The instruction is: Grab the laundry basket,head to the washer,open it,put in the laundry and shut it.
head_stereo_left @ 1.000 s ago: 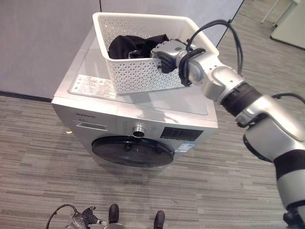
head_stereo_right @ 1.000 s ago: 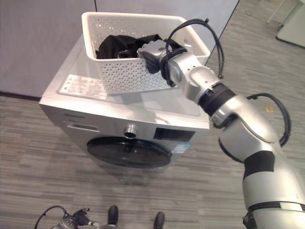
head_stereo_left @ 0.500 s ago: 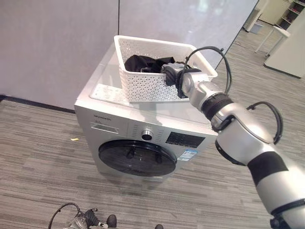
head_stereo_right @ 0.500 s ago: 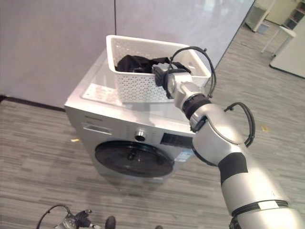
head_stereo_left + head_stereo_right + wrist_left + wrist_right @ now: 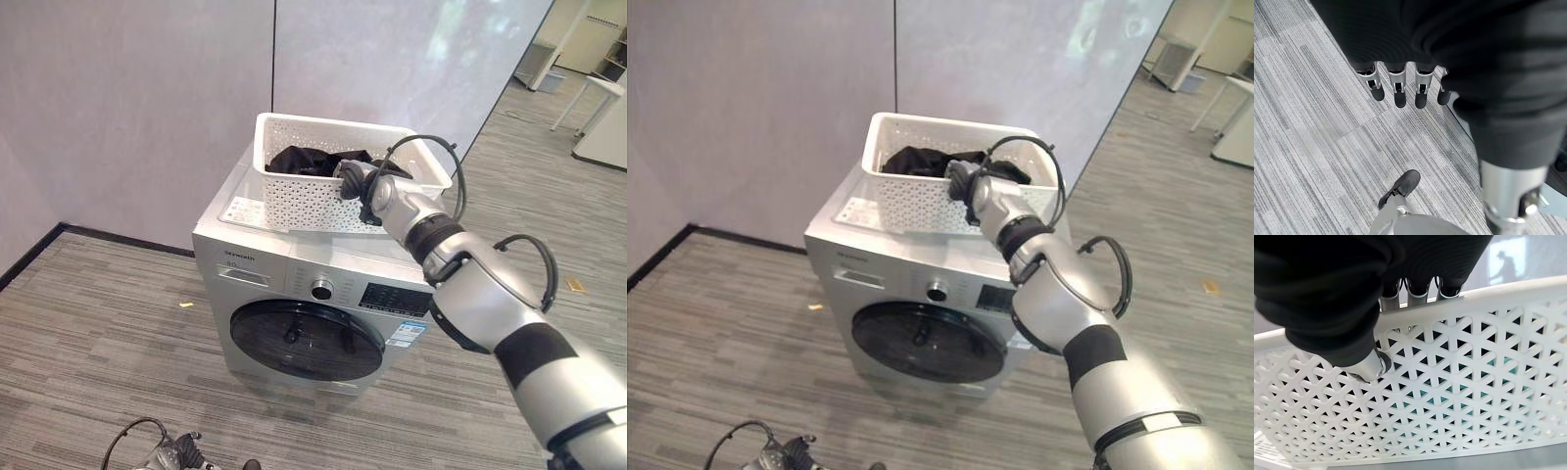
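Low in frame, left hand (image 5: 1400,88) hangs over the floor, fingers slack and empty. Mid-frame: washer door (image 5: 306,340) not opened. Camera view has pulled back since a second ago; right hand (image 5: 355,179) stays hooked over the near wall of the laundry basket (image 5: 304,196) atop the washer (image 5: 284,259), dark laundry (image 5: 304,160) inside. Basket delivered; door next, nothing blocking it.
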